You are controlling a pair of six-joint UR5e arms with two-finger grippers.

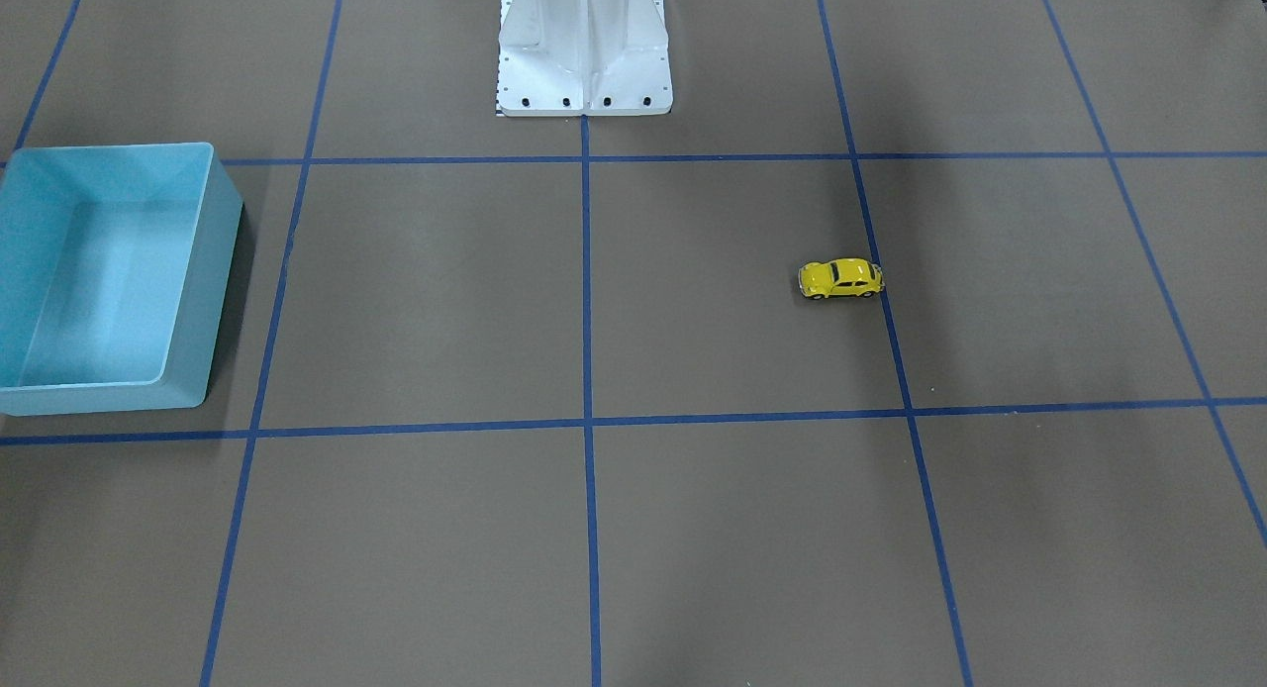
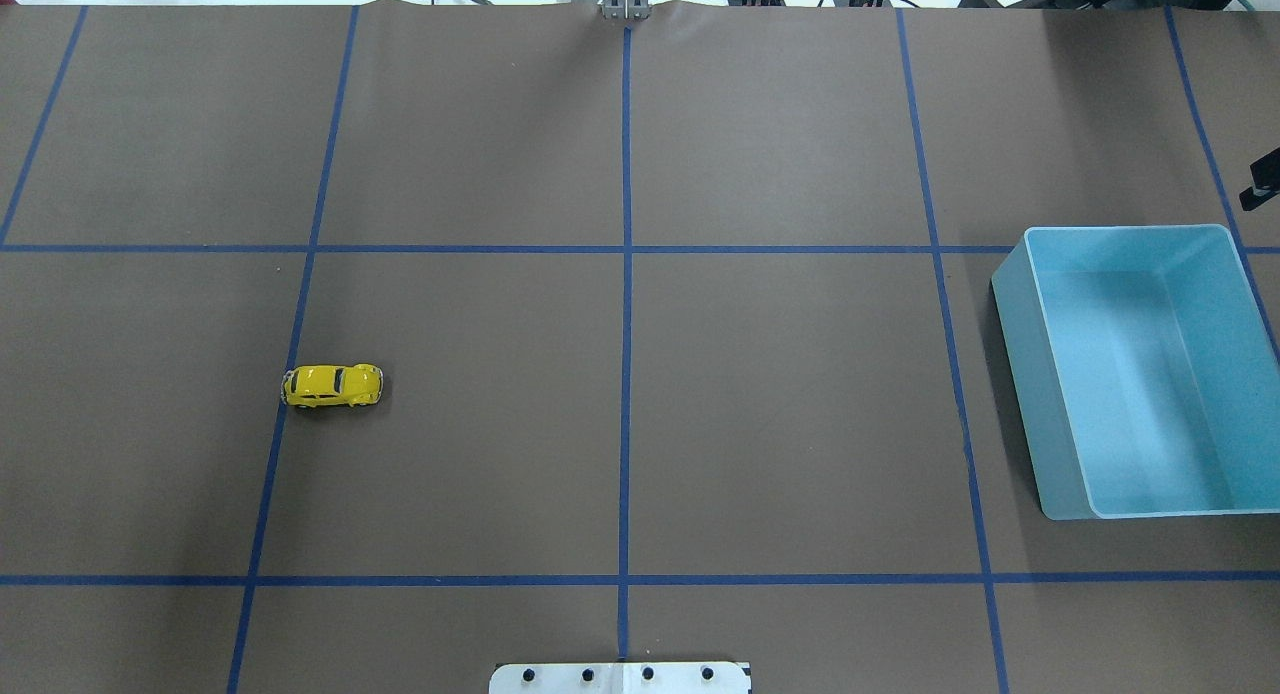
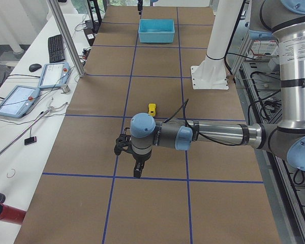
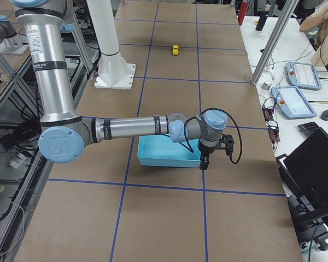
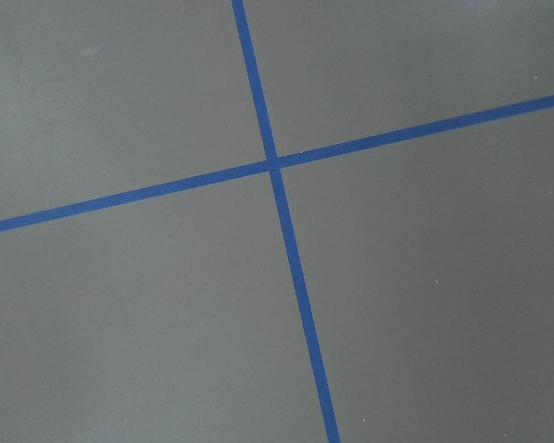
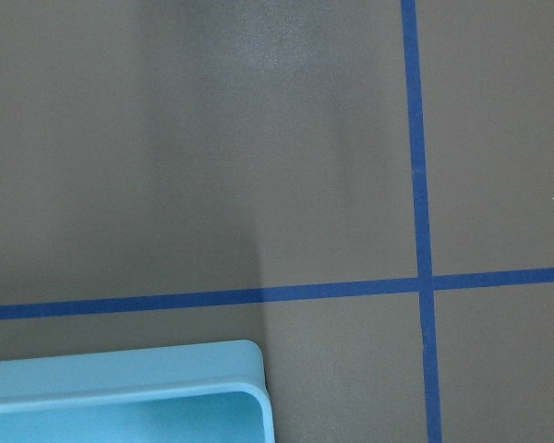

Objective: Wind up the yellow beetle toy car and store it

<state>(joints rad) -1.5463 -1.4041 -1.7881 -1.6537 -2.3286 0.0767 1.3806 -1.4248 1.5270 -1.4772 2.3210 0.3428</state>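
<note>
The yellow beetle toy car (image 2: pixel 333 385) stands on its wheels on the brown table, on my left side, and also shows in the front view (image 1: pixel 841 278) and the side views (image 3: pixel 152 109) (image 4: pixel 175 50). The light-blue bin (image 2: pixel 1020 374) sits open and empty on my right side. My left gripper (image 3: pixel 136 173) hangs above the table, beyond the car toward the table's left end. I cannot tell whether it is open or shut. My right gripper (image 4: pixel 203 162) hangs by the bin's (image 4: pixel 169 158) outer far corner. I cannot tell its state either.
Blue tape lines divide the table into squares. The robot's white base (image 1: pixel 584 63) stands at the middle of the near edge. Metal posts, tablets and a keyboard stand on the operators' side (image 3: pixel 56 76). The right wrist view shows a bin corner (image 6: pixel 120 397).
</note>
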